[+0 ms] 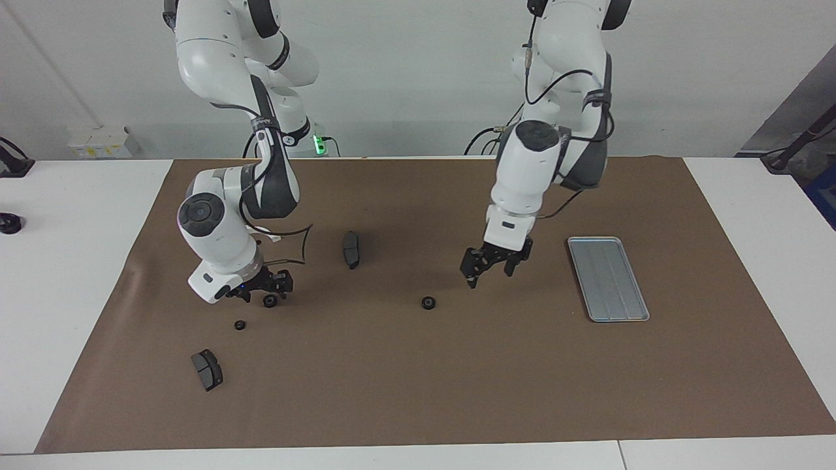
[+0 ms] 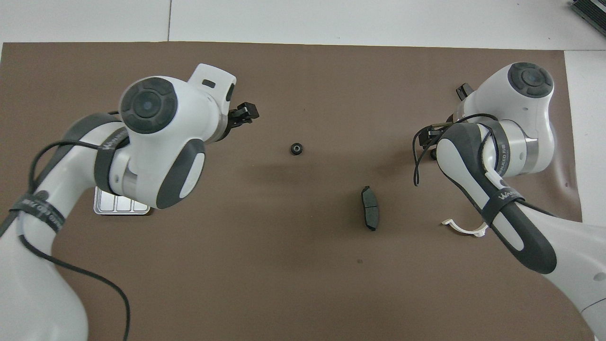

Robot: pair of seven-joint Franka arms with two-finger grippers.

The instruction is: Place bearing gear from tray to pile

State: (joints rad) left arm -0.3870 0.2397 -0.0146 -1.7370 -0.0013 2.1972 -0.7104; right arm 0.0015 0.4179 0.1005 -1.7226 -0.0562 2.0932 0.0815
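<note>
The left end effector hangs with its fingers spread and empty over the brown mat, between the tray and a small black gear lying on the mat mid-counter. The right end effector, spread too, sits low beside a second gear, which rests on the mat toward the right arm's end. Two dark pads lie apart, one nearer to the robots than the other.

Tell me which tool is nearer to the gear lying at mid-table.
Left. The left tool hangs well above the mat, a little toward the tray from the gear. The right tool is much farther off, at the right arm's end.
</note>
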